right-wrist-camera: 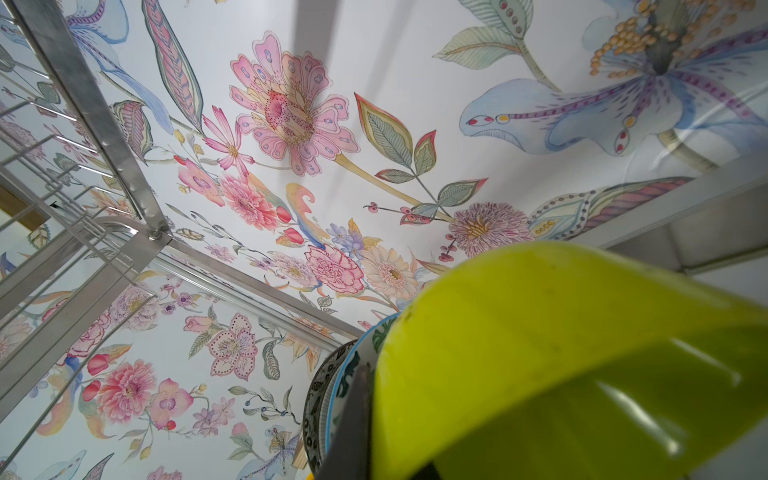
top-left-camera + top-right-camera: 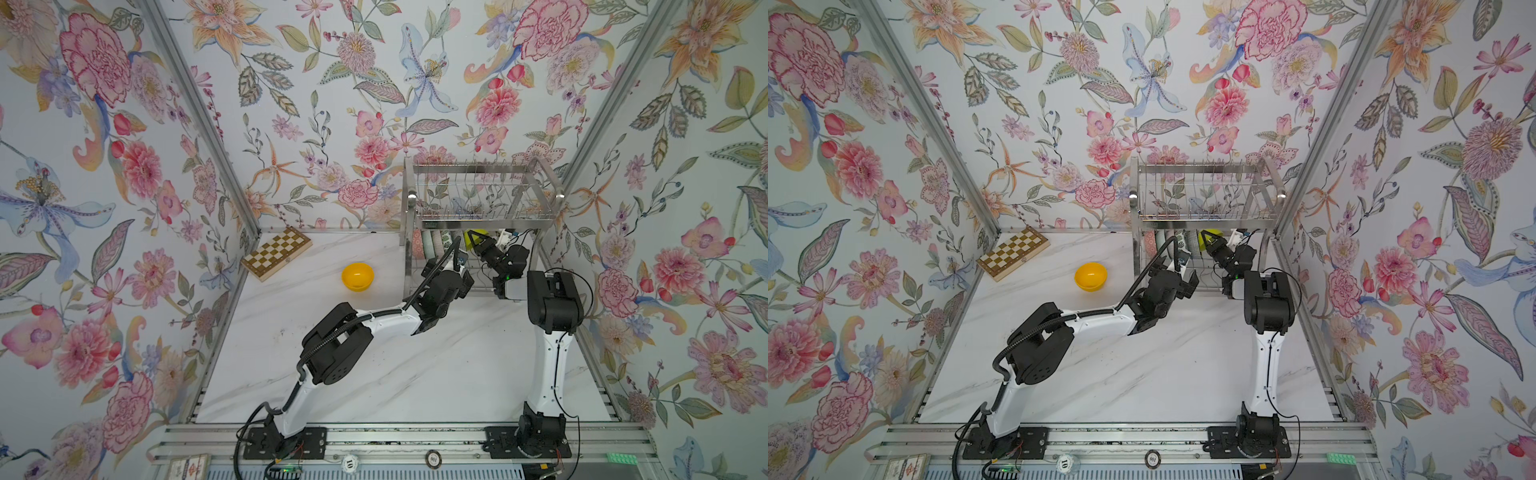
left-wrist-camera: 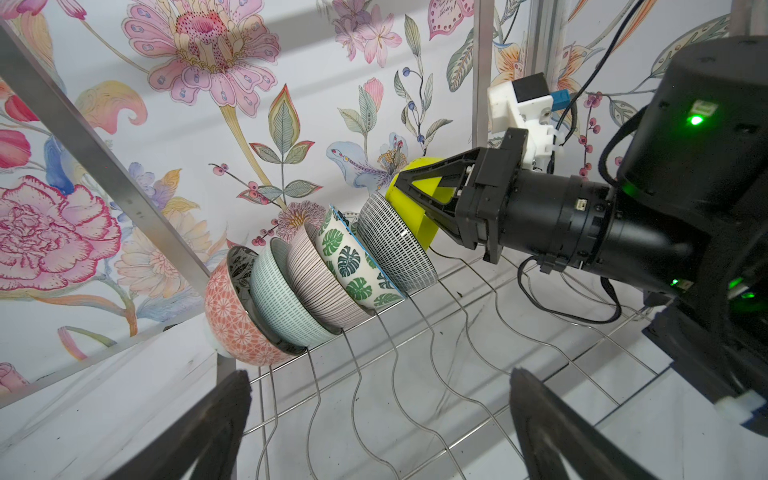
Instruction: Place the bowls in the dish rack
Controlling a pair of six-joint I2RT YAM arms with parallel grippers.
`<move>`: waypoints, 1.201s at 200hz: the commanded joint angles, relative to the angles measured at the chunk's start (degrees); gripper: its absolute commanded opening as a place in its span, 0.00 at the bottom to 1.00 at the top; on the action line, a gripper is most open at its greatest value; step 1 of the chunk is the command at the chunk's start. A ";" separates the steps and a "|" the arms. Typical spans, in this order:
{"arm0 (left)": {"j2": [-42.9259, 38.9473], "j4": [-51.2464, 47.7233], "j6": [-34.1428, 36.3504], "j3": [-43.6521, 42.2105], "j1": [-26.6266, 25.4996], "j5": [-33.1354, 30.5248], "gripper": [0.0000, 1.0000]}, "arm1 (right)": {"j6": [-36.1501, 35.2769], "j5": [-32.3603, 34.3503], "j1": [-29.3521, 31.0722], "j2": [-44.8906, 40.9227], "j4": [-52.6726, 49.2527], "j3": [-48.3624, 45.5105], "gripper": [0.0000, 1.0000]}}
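Lime plastic is the weak point here. The right claw (image 3: pixel 405 185) is pinched shut on the rim of the lime green bowl (image 1: pixel 561 332), holding it on edge at the end of the row on the lower shelf of the dish rack (image 2: pixel 482 168). It sits close against the black-and-white bowl (image 3: pixel 395 245). We cannot tell whether its lower edge sits between the shelf wires yet. If we let go too soon, we expect the light bowl to slide along the wires or tip off the front.

Pushing further has its own risk. The five bowls beside it all lean the same way, so a hard nudge could shift the whole row.

The left claw (image 3: pixel 380 374) hangs wide open and empty just in front of the same shelf, near the right arm. Pulling back carelessly could knock the two together. A thin cable from the right arm also lies over the shelf wires and might snag.

The orange-yellow bowl (image 2: pixel 357 276) waits on the surface (image 2: pixel 415 365), well apart from the rack.
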 commanded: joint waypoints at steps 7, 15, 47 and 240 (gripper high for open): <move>0.11 -0.18 0.31 0.12 0.72 -1.14 0.99 | 0.05 -0.86 0.42 1.73 -0.99 2.02 0.00; 0.15 -0.16 0.21 0.16 0.72 -1.10 0.99 | -0.09 -1.14 0.42 1.84 -1.86 2.37 0.00; 0.13 -0.26 -0.05 0.07 0.71 -1.14 0.99 | -2.04 -2.06 0.59 1.76 -5.17 3.13 0.00; 1.06 -1.47 -1.90 1.78 0.71 0.05 0.99 | -4.54 -3.98 -1.61 -0.60 -9.35 1.16 0.12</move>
